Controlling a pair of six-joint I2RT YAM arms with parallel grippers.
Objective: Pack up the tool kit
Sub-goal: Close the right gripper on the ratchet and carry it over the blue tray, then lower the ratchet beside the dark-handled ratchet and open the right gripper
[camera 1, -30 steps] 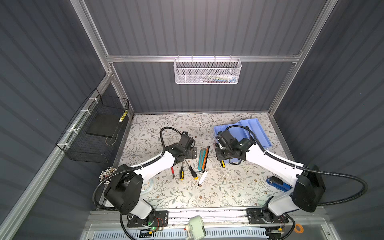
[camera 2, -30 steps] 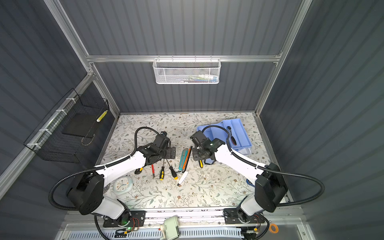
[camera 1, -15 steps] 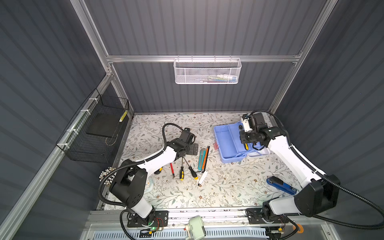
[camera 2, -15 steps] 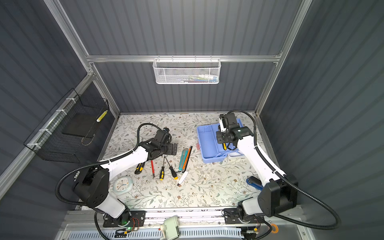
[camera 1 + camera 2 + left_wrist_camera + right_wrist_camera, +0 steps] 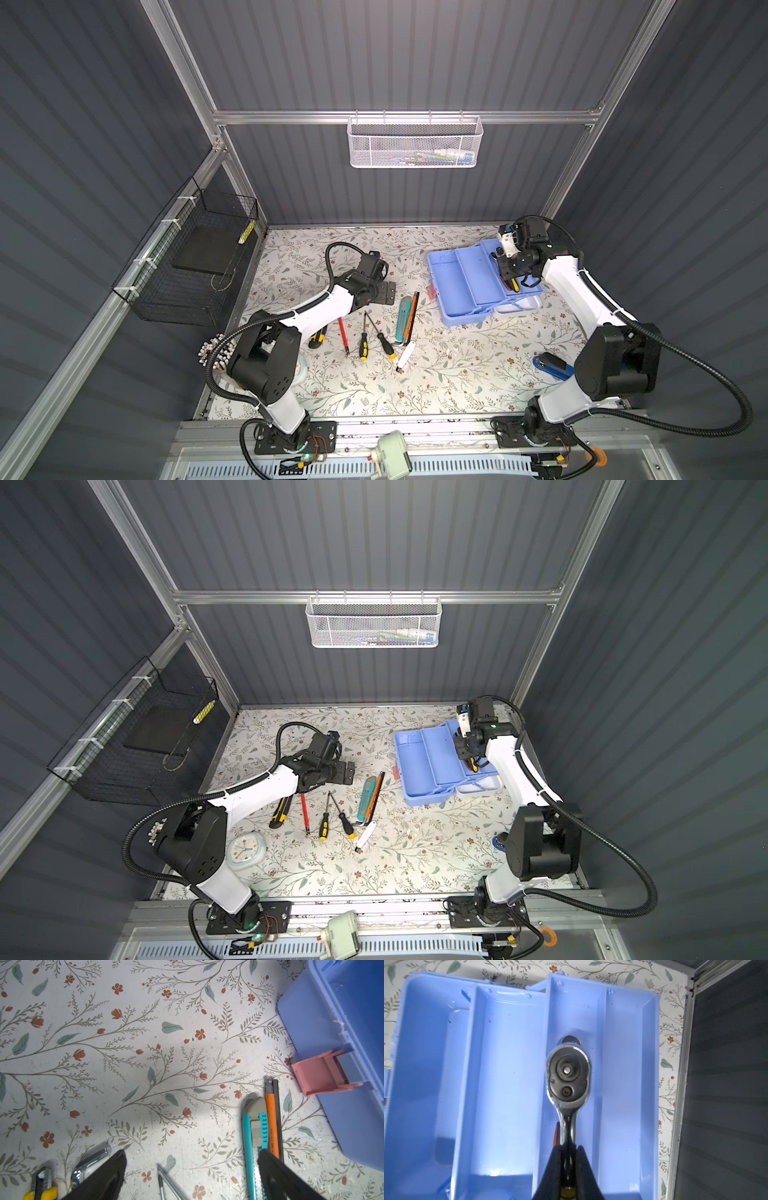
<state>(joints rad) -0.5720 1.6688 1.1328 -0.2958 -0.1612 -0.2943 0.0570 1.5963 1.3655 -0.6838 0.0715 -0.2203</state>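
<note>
Blue stapler (image 5: pixel 550 365) well apart, by right arm's base. Ratchet (image 5: pixel 568 1076) pinched in right gripper (image 5: pixel 568 1159) above tool box tray (image 5: pixel 575 1007). Left gripper (image 5: pixel 192 1154) wide, empty, over screwdriver tips (image 5: pixel 164 1176).

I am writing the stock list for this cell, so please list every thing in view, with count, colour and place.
table: 1, floral, centre
box: 1, blue, open, table right
latch: 1, pink, on box wall
ratchet: 1, chrome, over a box tray
screwdrivers: 2, black-yellow, table middle
red tool: 1, red, left of screwdrivers
teal knife: 1, teal, right of screwdrivers
orange tool: 1, orange, beside teal knife
yellow knife: 1, yellow-black, left of red tool
white tool: 1, white, by screwdrivers
stapler: 1, blue, table front right
clock: 1, pale green, table front left
white basket: 1, white, back wall
black basket: 1, black, left wall
left gripper: 1, black, open, above table
right gripper: 1, black, shut on ratchet
</note>
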